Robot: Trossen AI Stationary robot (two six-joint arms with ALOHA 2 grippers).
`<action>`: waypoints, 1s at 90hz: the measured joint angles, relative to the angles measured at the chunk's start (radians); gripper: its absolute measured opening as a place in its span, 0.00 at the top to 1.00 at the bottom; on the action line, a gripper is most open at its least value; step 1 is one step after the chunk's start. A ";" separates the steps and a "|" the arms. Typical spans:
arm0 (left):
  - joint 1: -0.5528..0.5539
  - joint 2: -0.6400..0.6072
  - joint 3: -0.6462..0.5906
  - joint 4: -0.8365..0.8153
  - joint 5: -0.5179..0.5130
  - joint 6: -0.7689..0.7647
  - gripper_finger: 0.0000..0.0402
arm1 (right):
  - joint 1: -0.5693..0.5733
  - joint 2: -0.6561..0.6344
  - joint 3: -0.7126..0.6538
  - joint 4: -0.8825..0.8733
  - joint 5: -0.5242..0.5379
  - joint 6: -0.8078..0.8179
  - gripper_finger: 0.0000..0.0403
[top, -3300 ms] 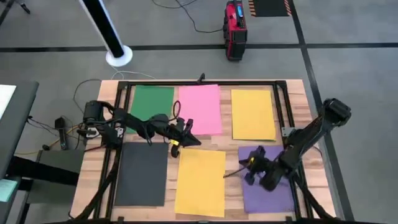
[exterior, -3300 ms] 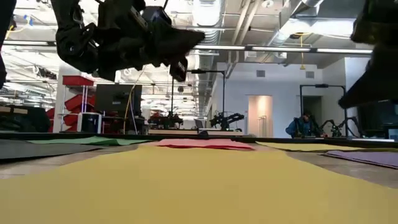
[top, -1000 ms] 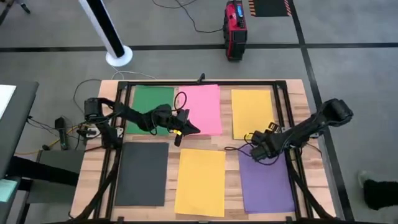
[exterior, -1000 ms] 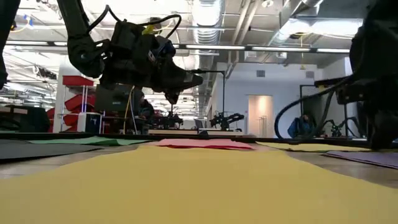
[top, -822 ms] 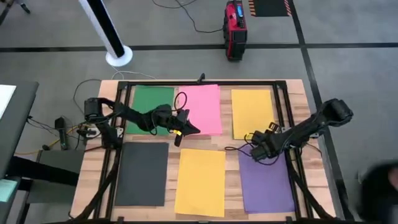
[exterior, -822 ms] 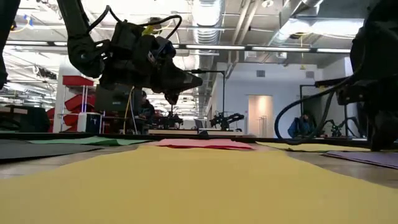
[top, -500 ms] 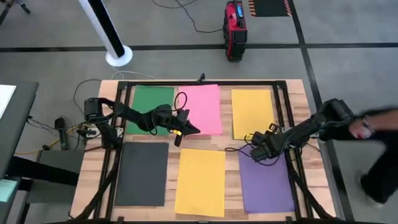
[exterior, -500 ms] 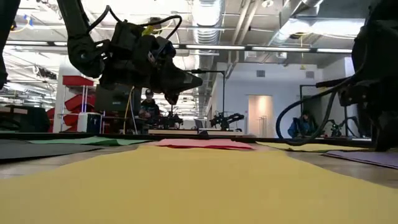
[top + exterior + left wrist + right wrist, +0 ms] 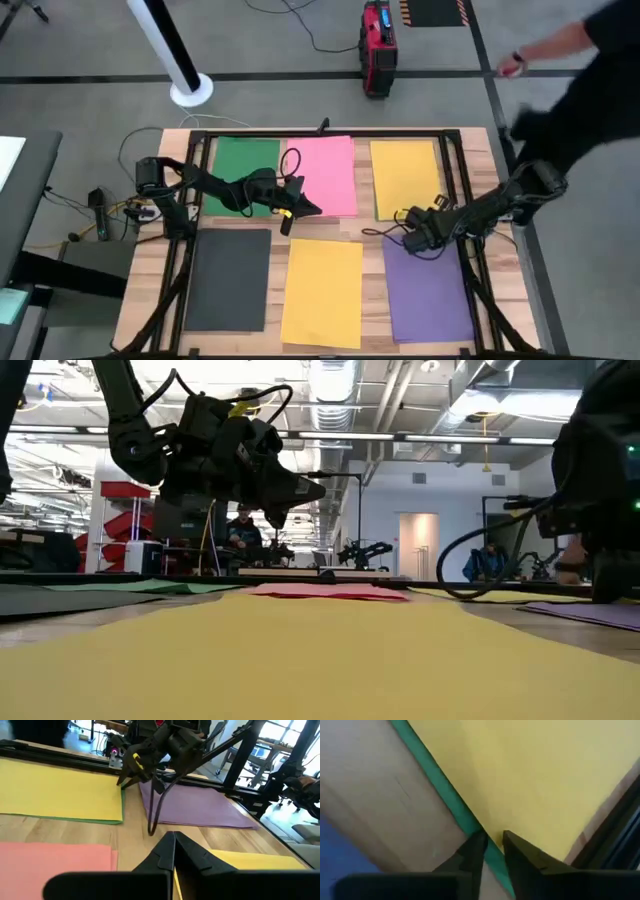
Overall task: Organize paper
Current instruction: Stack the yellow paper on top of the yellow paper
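Six paper sheets lie flat on the table: green (image 9: 245,163), pink (image 9: 322,175) and yellow (image 9: 406,180) in the far row, dark grey (image 9: 228,280), yellow (image 9: 322,292) and purple (image 9: 425,290) in the near row. A green sheet's edge (image 9: 451,802) shows under the far yellow sheet. My right gripper (image 9: 400,218) points down at that yellow sheet's near-right corner, its fingers a narrow gap apart. My left gripper (image 9: 310,208) hangs shut above the pink sheet's near-left corner, clear of the table. My right gripper comes from above, slanting, at the near-right corner of the far yellow sheet (image 9: 119,785). One fingertip (image 9: 477,840) stands over the green edge (image 9: 490,851) beside the wood, the other over the yellow. Whether the tips touch the paper, I cannot tell.
A black frame (image 9: 330,132) rims the table. A person (image 9: 570,90) stands at the table's far right corner, an arm stretched out. A red device (image 9: 378,45) and a white pole base (image 9: 190,90) stand on the floor beyond the far edge.
My right gripper has crept a little toward the far edge, at the yellow sheet's corner. A person has walked in from the right and now stands by the table's far right corner.
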 joint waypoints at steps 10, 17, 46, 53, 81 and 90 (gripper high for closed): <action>-0.001 0.000 0.000 0.000 0.000 -0.003 1.00 | 0.009 0.000 0.029 -0.051 0.000 0.022 0.98; -0.001 0.000 0.000 0.000 0.000 -0.006 1.00 | 0.020 0.000 0.053 -0.105 0.000 0.057 0.98; -0.003 0.000 0.000 0.010 0.020 -0.014 1.00 | 0.084 -0.006 0.200 -0.212 -0.003 0.112 1.00; -0.003 0.000 0.000 0.020 0.021 -0.016 1.00 | 0.095 -0.026 0.239 -0.208 -0.004 0.114 1.00; -0.003 -0.127 0.000 -0.035 -0.002 -0.015 1.00 | 0.160 -0.105 0.394 -0.134 -0.007 0.111 1.00; -0.011 -0.200 0.000 -0.106 -0.047 0.011 1.00 | 0.181 -0.088 0.427 -0.023 -0.022 0.059 1.00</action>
